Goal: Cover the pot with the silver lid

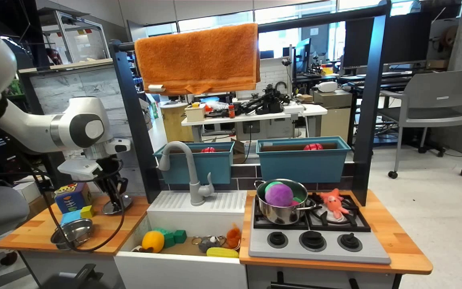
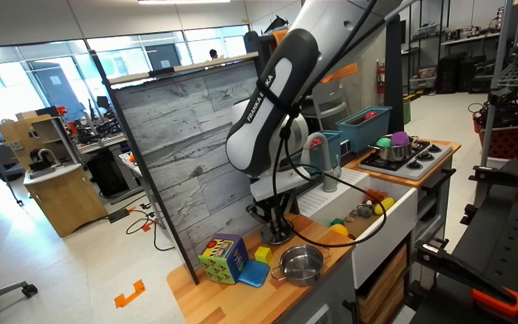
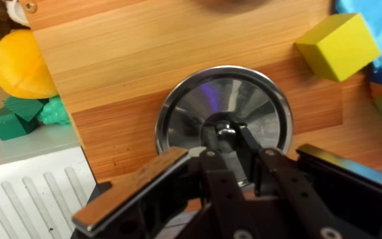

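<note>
Gripper (image 3: pixel 227 130) pinching silver lid (image 3: pixel 225 98) by knob (image 3: pixel 226 132), holding it near & behind pot (image 2: pixel 301 269) in both exterior views. Lid prob. handling light, stiff, slippery; knob prob. giving best hold.

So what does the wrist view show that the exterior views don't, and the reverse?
Only the wrist view clearly shows the knob on the silver lid and a screw in the wooden counter.

Only the exterior views clearly show the small pot, faucet, stove and larger pot.

All share the lid, the gripper and the yellow block.
</note>
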Controlling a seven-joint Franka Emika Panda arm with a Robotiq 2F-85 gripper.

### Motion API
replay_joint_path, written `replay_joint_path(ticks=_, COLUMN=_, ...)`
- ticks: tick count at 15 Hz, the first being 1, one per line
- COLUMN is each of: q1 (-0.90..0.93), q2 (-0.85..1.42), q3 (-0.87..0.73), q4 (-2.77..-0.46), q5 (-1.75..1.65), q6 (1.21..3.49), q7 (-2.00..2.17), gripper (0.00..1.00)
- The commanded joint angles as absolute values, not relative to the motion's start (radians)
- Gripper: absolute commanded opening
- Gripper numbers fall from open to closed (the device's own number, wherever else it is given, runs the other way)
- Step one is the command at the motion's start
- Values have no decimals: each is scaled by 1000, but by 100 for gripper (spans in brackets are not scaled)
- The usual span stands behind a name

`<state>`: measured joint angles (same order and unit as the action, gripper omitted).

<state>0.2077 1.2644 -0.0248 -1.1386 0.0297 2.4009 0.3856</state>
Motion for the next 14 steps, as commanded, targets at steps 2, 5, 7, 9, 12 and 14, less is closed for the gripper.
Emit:
replay_joint_path(ticks=2, q1=193, q2=1040, q3=-5, q4=-1426, q5=45, q6=2530, q7=362, gripper=5)
replay_joint_path(ticks=5, q1=194, q2=921, q3=-1, q4=-1556, q5=69, q6=2481, q7=376, gripper=5)
replay_joint_path(ticks=7, q1=188, q2=842, q3=3, q4=-1653, q5=87, q6=2473, q7=376, gripper=5)
replay_joint_path(ticks=9, q1=185, q2=768, q3=1, q4=-1752, q5=103, q6=2466, q7=376, gripper=5)
replay_joint_path(ticks=12, q1=189, q2=669, q3=-7, q4=-1918, q5=102, q6=2486, q7=376, gripper=5)
replay_joint_path(ticks=14, q1=203, q2=627, q3=-19, q4=-2012, q5=78, q6=2518, q7=377, gripper=5)
